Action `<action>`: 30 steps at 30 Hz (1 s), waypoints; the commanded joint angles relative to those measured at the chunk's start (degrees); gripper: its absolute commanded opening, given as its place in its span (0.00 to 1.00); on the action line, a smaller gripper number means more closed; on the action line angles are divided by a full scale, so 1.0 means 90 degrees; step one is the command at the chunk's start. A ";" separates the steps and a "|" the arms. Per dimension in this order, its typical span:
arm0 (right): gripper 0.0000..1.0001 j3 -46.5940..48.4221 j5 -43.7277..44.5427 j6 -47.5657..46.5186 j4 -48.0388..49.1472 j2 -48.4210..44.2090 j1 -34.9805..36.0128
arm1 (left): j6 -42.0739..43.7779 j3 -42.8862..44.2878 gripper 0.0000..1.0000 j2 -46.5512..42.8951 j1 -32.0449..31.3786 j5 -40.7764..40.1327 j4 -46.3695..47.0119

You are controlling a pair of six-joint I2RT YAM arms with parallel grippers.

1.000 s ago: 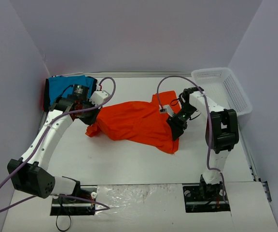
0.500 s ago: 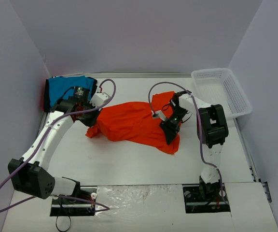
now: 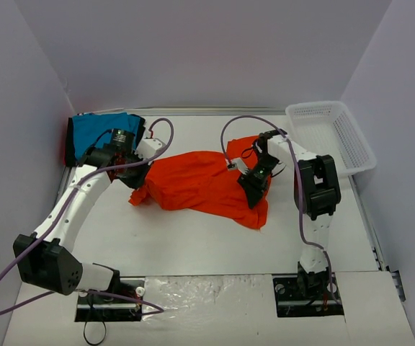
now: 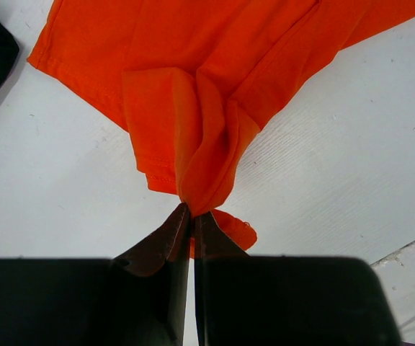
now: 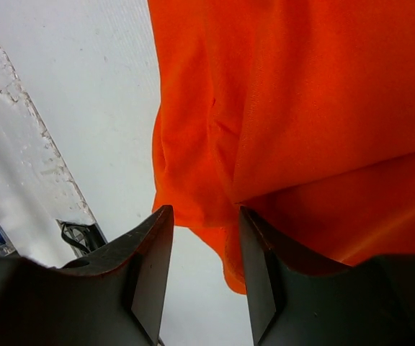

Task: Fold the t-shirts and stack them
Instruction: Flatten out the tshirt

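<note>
Since a second ago the right tool (image 3: 255, 186) has slid a little leftward over the cloth, and the lower right corner of the cloth has stayed put; the left arm has hardly shifted.

Left tool (image 4: 192, 210) is fully closed, pinching a gathered fold of the orange-red t-shirt (image 3: 197, 180) at its left end. Right tool's jaws stand partly apart above the cloth at the right end; the wrist view shows fabric below the gap, but no grip.

Thin, limp jersey like this is light and should drape and bunch wherever it is lifted, so a single pinch will probably drag it into a rope. Hems and corners look the best places to hold.

On the tabletop (image 3: 193, 241) it lies mid-frame, its long axis running left to right and dipping slightly toward the lower right. I cannot tell which end is the collar.

A folded turquoise t-shirt (image 3: 96, 132) sits in the upper left corner, just beyond the left tool.
</note>
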 commanded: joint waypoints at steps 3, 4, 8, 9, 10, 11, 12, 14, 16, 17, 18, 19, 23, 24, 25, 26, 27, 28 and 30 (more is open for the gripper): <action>0.37 0.0212 0.0166 0.0126 -0.0199 0.0267 -0.0073 | -0.0035 -0.0050 0.02 -0.0088 0.0026 0.0093 0.0112; 0.37 0.0241 0.0244 0.0156 -0.0141 0.0315 -0.0073 | -0.0025 -0.0069 0.02 -0.0088 0.0026 0.0112 0.0122; 0.37 0.0281 0.0342 0.0293 -0.0062 0.0394 -0.0102 | -0.0025 -0.0099 0.02 -0.0088 0.0036 0.0152 0.0122; 0.37 0.0281 0.0361 0.0312 -0.0043 0.0394 -0.0102 | -0.0025 -0.0108 0.02 -0.0097 0.0036 0.0161 0.0132; 0.37 0.0281 0.0371 0.0322 -0.0042 0.0394 -0.0111 | -0.0025 -0.0108 0.02 -0.0107 0.0036 0.0171 0.0132; 0.37 0.0281 0.0371 0.0322 -0.0042 0.0375 -0.0121 | -0.0025 -0.0118 0.02 -0.0117 0.0045 0.0181 0.0141; 0.37 0.0281 0.0381 0.0341 -0.0023 0.0365 -0.0121 | -0.0035 -0.0128 0.02 -0.0117 0.0045 0.0181 0.0142; 0.37 0.0290 0.0420 0.0342 0.0006 0.0316 -0.0160 | -0.0035 -0.0147 0.02 -0.0117 0.0045 0.0200 0.0161; 0.37 0.0300 0.0449 0.0390 0.0036 0.0296 -0.0199 | -0.0035 -0.0157 0.02 -0.0117 0.0045 0.0201 0.0171; 0.37 0.0300 0.0411 0.0390 0.0036 0.0306 -0.0238 | -0.0035 -0.0167 0.02 -0.0117 0.0045 0.0210 0.0181; 0.37 0.0291 0.0391 0.0381 0.0036 0.0316 -0.0248 | -0.0035 -0.0167 0.02 -0.0117 0.0055 0.0220 0.0181; 0.37 0.0271 0.0381 0.0371 0.0036 0.0335 -0.0248 | -0.0044 -0.0167 0.02 -0.0117 0.0055 0.0220 0.0181; 0.32 0.0183 0.0313 0.0332 0.0036 0.0365 -0.0171 | -0.0035 -0.0177 0.02 -0.0117 0.0065 0.0220 0.0181; 0.30 0.0183 0.0303 0.0332 0.0036 0.0355 -0.0170 | -0.0035 -0.0177 0.02 -0.0117 0.0075 0.0220 0.0181; 0.28 0.0173 0.0274 0.0332 0.0026 0.0365 -0.0151 | -0.0035 -0.0177 0.02 -0.0117 0.0075 0.0230 0.0181; 0.26 0.0173 0.0254 0.0322 0.0016 0.0345 -0.0141 | -0.0035 -0.0186 0.02 -0.0127 0.0084 0.0240 0.0171; 0.25 0.0173 0.0244 0.0322 0.0016 0.0336 -0.0112 | -0.0035 -0.0187 0.02 -0.0127 0.0094 0.0269 0.0181; 0.23 0.0173 0.0206 0.0322 0.0006 0.0316 -0.0112 | -0.0035 -0.0187 0.02 -0.0127 0.0104 0.0279 0.0181; 0.23 0.0183 0.0118 0.0234 -0.0091 0.0287 -0.0112 | -0.0045 -0.0187 0.02 -0.0146 0.0114 0.0288 0.0181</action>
